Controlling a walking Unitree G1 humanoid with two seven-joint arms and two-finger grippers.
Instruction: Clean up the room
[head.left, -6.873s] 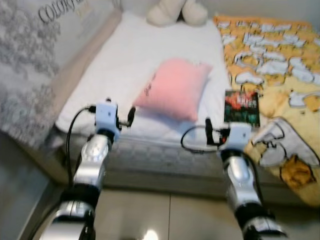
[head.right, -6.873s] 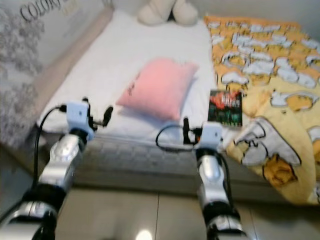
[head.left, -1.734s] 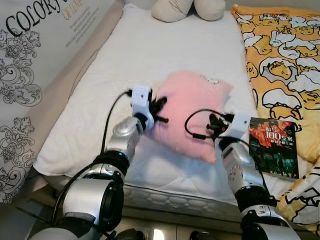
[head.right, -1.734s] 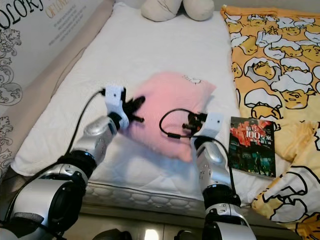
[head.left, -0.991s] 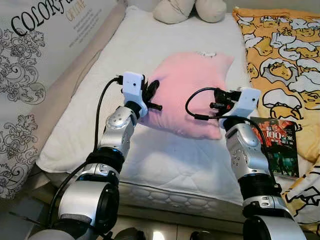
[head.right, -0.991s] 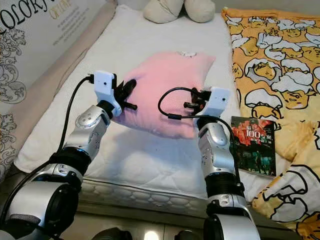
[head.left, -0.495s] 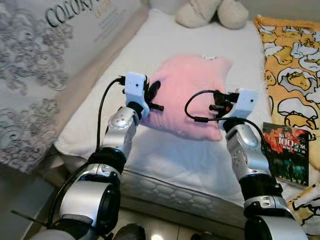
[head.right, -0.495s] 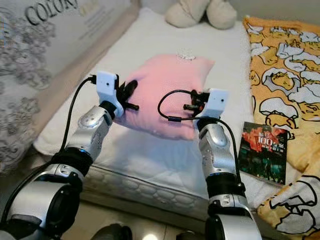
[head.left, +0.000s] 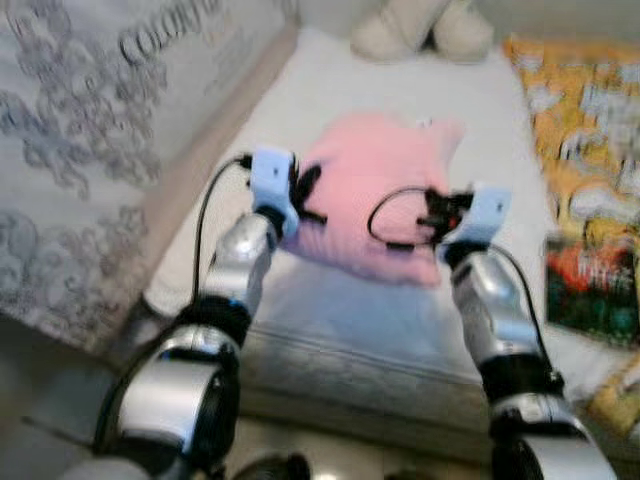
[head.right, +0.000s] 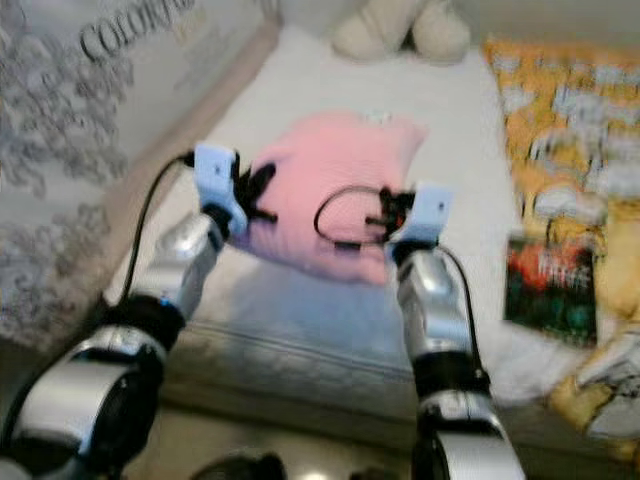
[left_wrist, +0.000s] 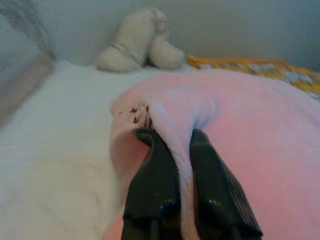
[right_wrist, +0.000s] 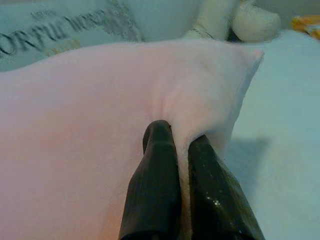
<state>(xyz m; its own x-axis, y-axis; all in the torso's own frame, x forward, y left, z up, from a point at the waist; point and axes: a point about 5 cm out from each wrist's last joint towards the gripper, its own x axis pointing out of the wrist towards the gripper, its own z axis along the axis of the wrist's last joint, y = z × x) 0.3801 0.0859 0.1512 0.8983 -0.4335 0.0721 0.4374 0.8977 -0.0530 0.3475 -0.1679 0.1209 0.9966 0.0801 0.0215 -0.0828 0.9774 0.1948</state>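
Soft pink plush pillow (head.left: 372, 195) hangs lifted over the white quilted mattress (head.left: 300, 300), left gripper (left_wrist: 176, 145) and right gripper (right_wrist: 176, 137) each pinching 1 side edge. Best to hold both pinches level, moving together.

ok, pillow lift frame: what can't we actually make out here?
- Book title: motion blur in both eye views.
- Wall lettering: blurred, cut by the top edge.
- Pink pillow underside and whether its far end touches the mattress: hidden by the pillow.
- Dark marks on the pillow in the left wrist view: too small to read.
- Plush toy: its front faces away.
- Left gripper and right gripper: each pinches a pillow fold.
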